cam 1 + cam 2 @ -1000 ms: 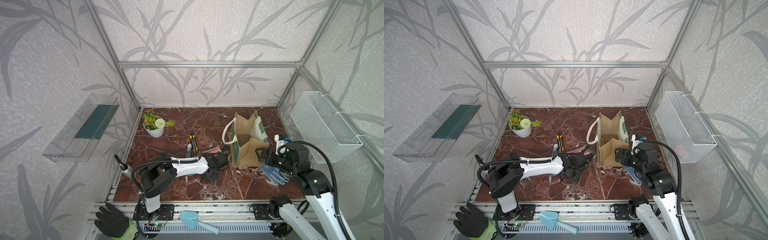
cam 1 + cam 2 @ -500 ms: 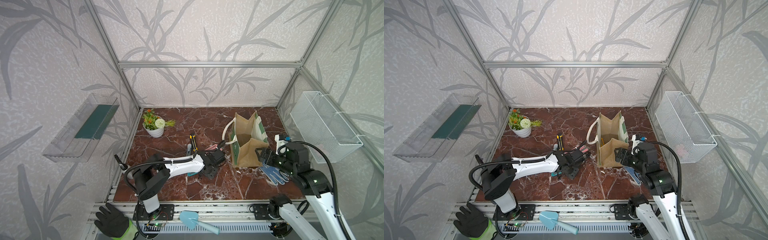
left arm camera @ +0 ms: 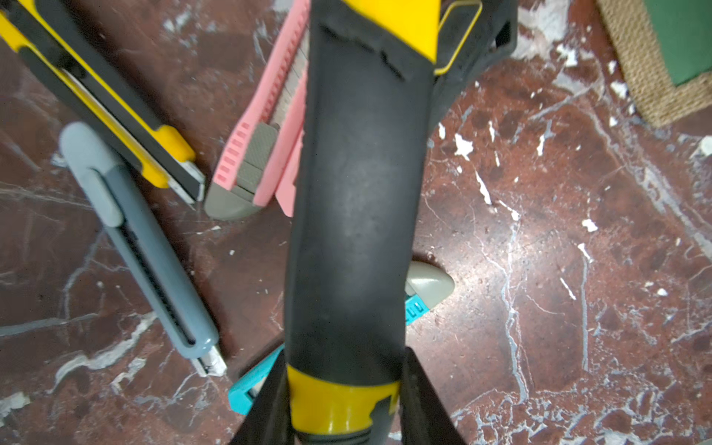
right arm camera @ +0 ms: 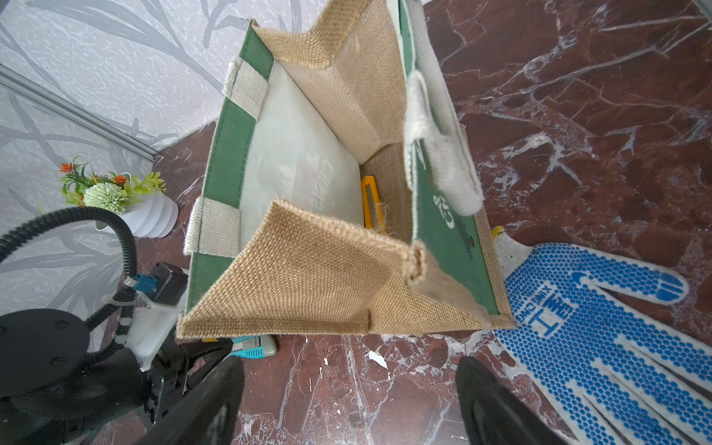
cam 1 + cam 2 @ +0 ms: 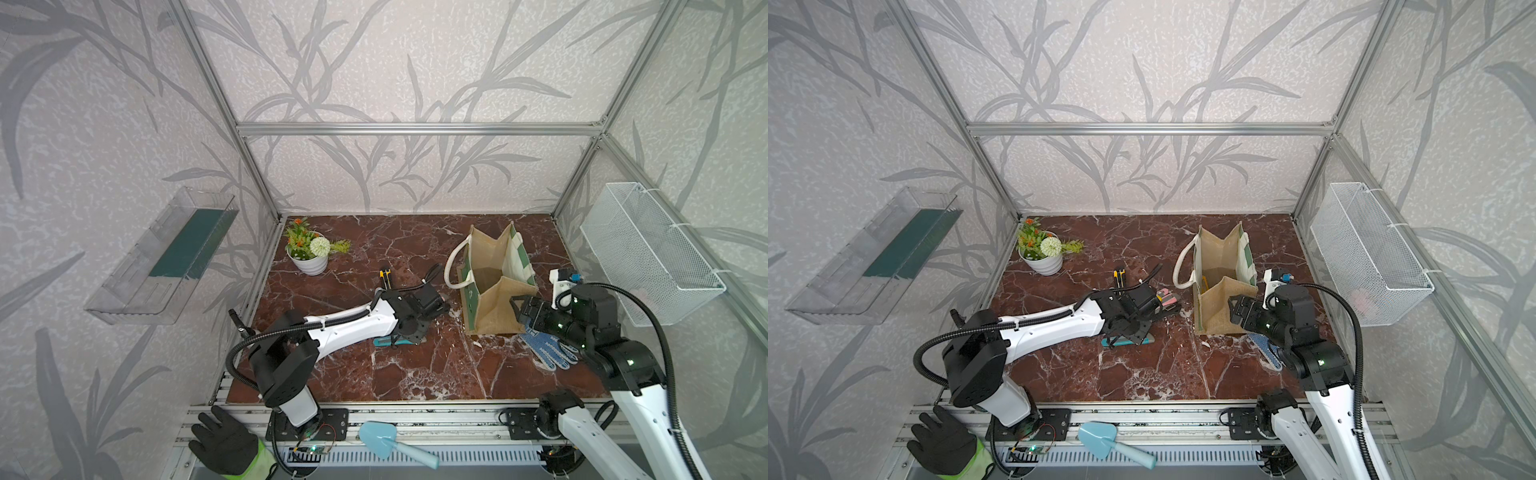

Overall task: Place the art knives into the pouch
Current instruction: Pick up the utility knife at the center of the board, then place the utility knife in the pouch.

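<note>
We judge the job roughly half done: the left gripper (image 3: 346, 370) clamps a matte black-and-yellow art knife (image 3: 354, 185) above the marble tabletop (image 3: 539, 269), near the pouch (image 4: 308, 277) but not over it; the right gripper (image 4: 348, 370) stands wide and empty beside its near wall. The pouch is coarse, stiff jute, white-lined and standing open; 1 slim yellow knife (image 4: 371, 204) lies on its bottom.

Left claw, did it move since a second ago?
Yes. The left claw moved up off the tabletop and a little left, away from the pouch.
</note>
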Tool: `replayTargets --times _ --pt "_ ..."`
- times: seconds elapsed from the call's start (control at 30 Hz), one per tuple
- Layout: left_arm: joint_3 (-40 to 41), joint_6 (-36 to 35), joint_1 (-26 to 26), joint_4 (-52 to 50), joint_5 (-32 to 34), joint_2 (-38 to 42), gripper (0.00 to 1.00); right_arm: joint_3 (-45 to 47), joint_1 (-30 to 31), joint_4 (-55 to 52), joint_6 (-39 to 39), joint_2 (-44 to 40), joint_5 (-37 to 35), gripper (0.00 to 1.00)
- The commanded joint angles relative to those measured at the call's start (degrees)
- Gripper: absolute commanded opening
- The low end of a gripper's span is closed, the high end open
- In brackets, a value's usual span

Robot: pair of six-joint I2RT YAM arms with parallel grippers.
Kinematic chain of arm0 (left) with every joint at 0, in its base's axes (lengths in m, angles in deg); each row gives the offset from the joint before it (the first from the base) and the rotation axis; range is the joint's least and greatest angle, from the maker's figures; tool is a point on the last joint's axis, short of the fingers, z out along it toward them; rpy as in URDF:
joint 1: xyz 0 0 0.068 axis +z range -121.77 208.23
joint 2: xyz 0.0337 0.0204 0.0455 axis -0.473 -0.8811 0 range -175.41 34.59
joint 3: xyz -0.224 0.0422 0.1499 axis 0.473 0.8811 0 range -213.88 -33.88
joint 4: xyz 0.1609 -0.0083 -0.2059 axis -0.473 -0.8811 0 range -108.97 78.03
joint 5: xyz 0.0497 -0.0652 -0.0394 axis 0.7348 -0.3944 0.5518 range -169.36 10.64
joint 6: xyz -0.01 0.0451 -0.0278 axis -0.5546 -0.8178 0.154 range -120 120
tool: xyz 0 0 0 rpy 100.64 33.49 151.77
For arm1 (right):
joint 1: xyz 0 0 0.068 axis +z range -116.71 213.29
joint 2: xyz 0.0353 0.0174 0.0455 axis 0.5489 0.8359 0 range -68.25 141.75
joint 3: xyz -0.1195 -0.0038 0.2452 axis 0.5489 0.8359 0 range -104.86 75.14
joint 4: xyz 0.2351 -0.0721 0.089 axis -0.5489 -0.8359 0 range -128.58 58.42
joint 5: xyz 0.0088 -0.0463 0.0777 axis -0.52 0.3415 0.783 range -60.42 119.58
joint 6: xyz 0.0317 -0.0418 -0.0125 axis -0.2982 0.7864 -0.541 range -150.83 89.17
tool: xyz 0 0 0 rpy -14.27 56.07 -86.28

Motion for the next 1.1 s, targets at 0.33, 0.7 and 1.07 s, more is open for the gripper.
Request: replayTargets --times 0.33,0.7,1.07 --pt "-13.08 -2.57 1.18 -9.33 7.52 3.41 0.2 0.38 -0.13 2.14 -0.76 -1.48 2.09 0.87" --pt "-29.81 -6.32 2.25 -11.32 6.1 0.5 0.2 0.08 -0.13 1.91 0.11 -1.86 1.92 0.87" --pt "-42.66 -8.87 1.65 -11.6 -3.4 -5.9 0.2 1.31 -0.08 2.32 0.75 -2.29 0.71 0.87"
